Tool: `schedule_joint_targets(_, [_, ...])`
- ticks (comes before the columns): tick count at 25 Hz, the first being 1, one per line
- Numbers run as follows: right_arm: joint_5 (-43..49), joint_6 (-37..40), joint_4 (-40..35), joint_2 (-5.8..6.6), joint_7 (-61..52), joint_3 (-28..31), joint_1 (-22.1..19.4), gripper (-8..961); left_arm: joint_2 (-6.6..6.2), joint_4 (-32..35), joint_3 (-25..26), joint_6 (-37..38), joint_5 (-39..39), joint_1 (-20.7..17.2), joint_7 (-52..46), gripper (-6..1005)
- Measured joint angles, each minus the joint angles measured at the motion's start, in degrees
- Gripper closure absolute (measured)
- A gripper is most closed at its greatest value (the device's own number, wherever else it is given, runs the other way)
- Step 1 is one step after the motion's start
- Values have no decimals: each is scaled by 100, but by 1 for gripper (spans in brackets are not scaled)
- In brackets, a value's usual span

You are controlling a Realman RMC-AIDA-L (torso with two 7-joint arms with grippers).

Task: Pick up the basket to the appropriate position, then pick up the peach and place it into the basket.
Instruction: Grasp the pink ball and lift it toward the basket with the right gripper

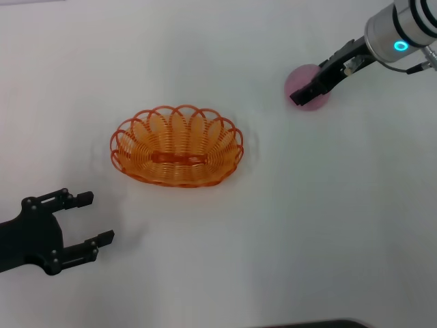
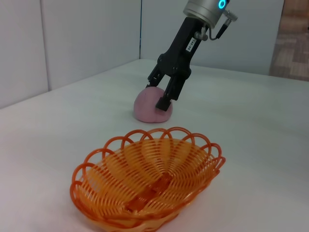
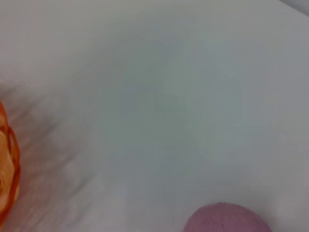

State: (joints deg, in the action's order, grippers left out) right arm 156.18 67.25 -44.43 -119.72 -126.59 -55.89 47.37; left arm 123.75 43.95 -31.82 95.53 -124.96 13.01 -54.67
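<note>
Where the table (image 1: 287,225) lies, basket (image 1: 176,145) lengthwise left-right, rim up.

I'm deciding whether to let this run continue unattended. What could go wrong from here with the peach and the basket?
1. The right pincer straddles the round peach at a slant, fingers open around its top; closing there might squeeze it out and let it roll across the table.
2. The basket sits well apart from the peach, so a weak grip may drop it on the way.
3. The left pincer is open near the basket; crossing arms might collide.
</note>
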Motion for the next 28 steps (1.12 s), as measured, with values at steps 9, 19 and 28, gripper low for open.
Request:
schedule_joint_targets(9, [89, -241, 55, -7, -321, -373, -25, 107, 1, 0, 0, 1, -11, -31, 0, 267])
schedule_joint_targets(19, [96, -182, 9, -7, -330, -414, -41, 299, 8, 8, 0, 22, 6, -46, 0, 268])
schedule_joint_targets(28, [96, -177, -4, -7, -313, -462, -62, 582, 9, -8, 0, 20, 16, -48, 0, 267])
